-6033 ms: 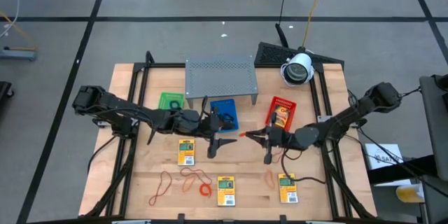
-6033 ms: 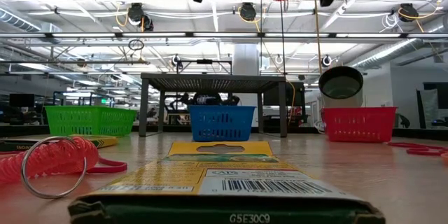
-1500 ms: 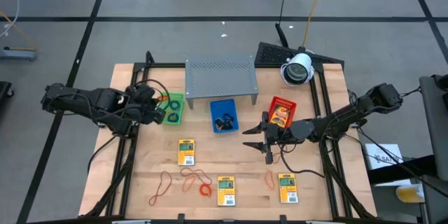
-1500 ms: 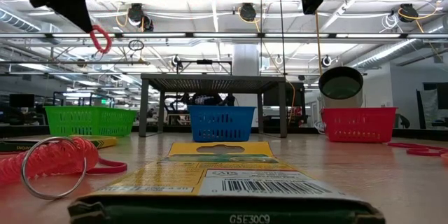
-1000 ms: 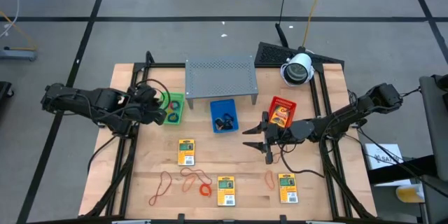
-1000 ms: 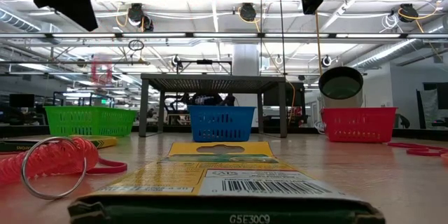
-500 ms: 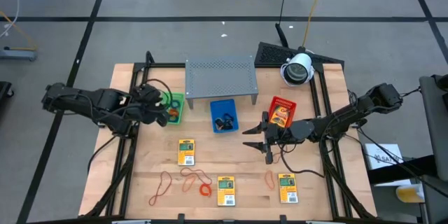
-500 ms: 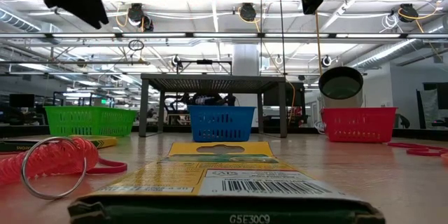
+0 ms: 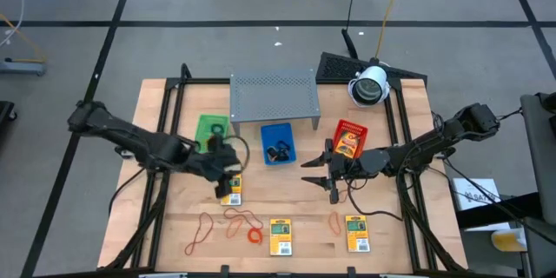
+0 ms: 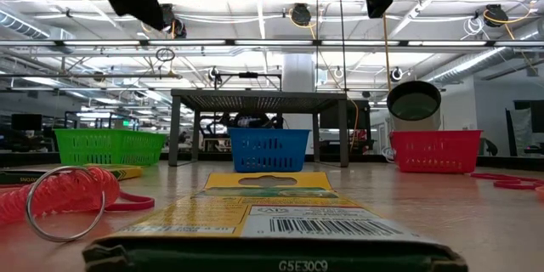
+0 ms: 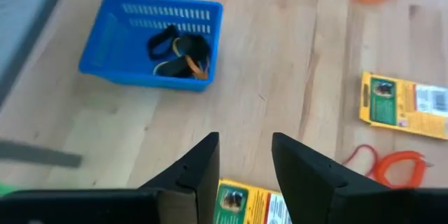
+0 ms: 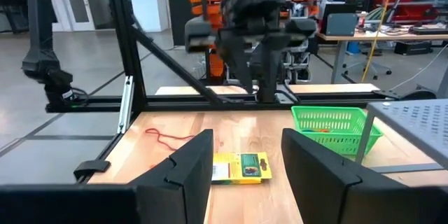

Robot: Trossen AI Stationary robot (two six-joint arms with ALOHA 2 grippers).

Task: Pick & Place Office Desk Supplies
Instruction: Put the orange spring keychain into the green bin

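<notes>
Three yellow packets [image 9: 230, 190] [image 9: 279, 236] [image 9: 357, 233] lie flat on the wooden table, with orange-red rubber bands [image 9: 200, 230] and a red coil ring [image 9: 254, 236] near the front edge. My left gripper [image 9: 224, 182] hangs open, tipped downward, over the leftmost packet [image 11: 245, 206], with nothing between its fingers [image 11: 199, 164]. My right gripper [image 9: 314, 175] stands open and level in front of the red tray [image 9: 350, 137], pointing toward the table's left, and holds nothing. The blue tray [image 11: 150, 42] holds dark clips [image 11: 178, 45].
The green tray [image 9: 211, 127], the blue tray [image 9: 278, 143] and the red tray stand in a row in front of the grey perforated shelf [image 9: 272, 95]. The red tray holds a yellow packet. A round lamp [image 9: 370, 85] sits at the back right. Bare wood lies between the trays and the packets.
A red ring has fallen from my left gripper toward the green tray. My left gripper has then swung from over the green tray toward the table's near right, tipping downward, and now hangs over the leftmost yellow packet. My right arm has kept still.
</notes>
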